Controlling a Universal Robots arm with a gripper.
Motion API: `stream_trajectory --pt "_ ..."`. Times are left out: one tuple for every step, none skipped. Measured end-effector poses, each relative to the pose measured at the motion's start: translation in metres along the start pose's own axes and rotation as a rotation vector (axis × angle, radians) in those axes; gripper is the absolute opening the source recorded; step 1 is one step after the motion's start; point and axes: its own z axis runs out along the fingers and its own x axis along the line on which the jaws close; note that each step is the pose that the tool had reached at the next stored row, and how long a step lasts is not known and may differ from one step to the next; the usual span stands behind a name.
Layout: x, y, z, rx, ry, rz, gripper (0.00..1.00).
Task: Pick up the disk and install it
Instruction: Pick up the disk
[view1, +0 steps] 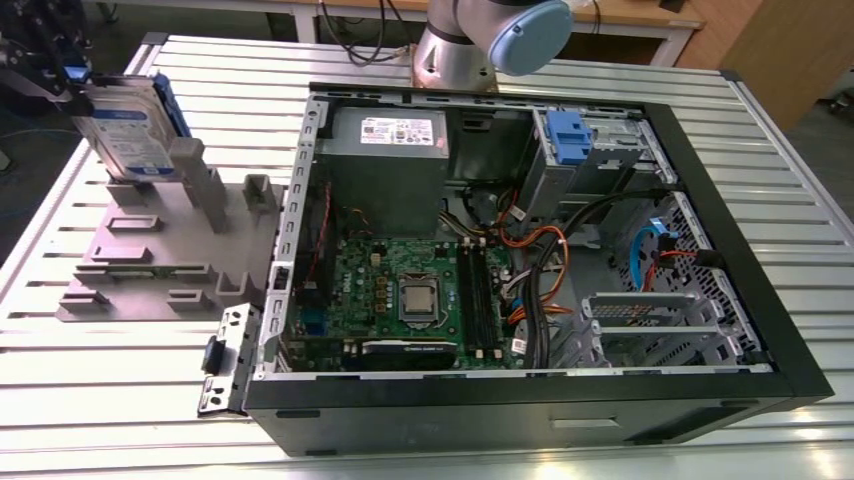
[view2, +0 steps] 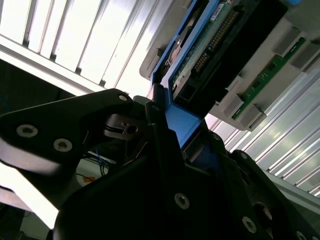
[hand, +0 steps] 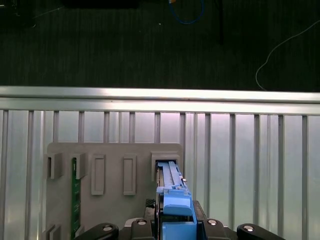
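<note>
The disk (view1: 130, 135), silver-grey with a white-and-blue label and a blue carrier, stands on edge in a slot of the grey holder block (view1: 147, 250) at the exterior view's left. My gripper (view1: 60, 80) is at its top end, shut on the carrier's blue end tab (view2: 182, 122). In the second wrist view the disk's circuit-board underside (view2: 210, 45) runs away from my black fingers (view2: 155, 115). In the first wrist view the blue carrier (hand: 172, 192) stretches from my gripper (hand: 175, 220) down into the holder's slot (hand: 165, 165).
An open black computer case (view1: 747, 260) lies to the exterior view's right of the holder, with a grey power-supply box (view1: 387, 130), motherboard (view1: 414, 290), cables and a blue-tabbed drive bay (view1: 569, 135). A green memory stick (hand: 76, 195) stands in another holder slot. The table (view1: 120, 390) is slatted aluminium.
</note>
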Motion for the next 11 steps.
stream_trajectory --pt "0.0000 0.0000 -0.0004 -0.0001 0.0001 0.000 0.36" --pt "0.0000 0.0000 -0.0007 -0.0002 0.0001 0.000 0.36" --pt "0.0000 0.0000 -0.0010 -0.0002 0.0001 0.000 0.36" --pt "0.0000 0.0000 -0.0014 -0.0002 0.0001 0.000 0.36" --pt "-0.0001 0.0000 -0.0017 -0.0001 0.0000 0.000 0.36" --pt "-0.0001 0.0000 -0.0019 0.0000 0.0000 0.000 0.36" --pt "-0.0001 0.0000 -0.0021 0.0000 0.0000 0.000 0.36" --pt "-0.0001 0.0000 -0.0024 -0.0002 0.0001 0.000 0.36" --pt "-0.0001 0.0000 -0.0026 -0.0002 0.0000 0.000 0.36" --pt "-0.0001 0.0000 -0.0027 -0.0001 0.0001 0.000 0.36" --pt "-0.0001 0.0000 -0.0029 -0.0001 0.0001 0.000 0.36"
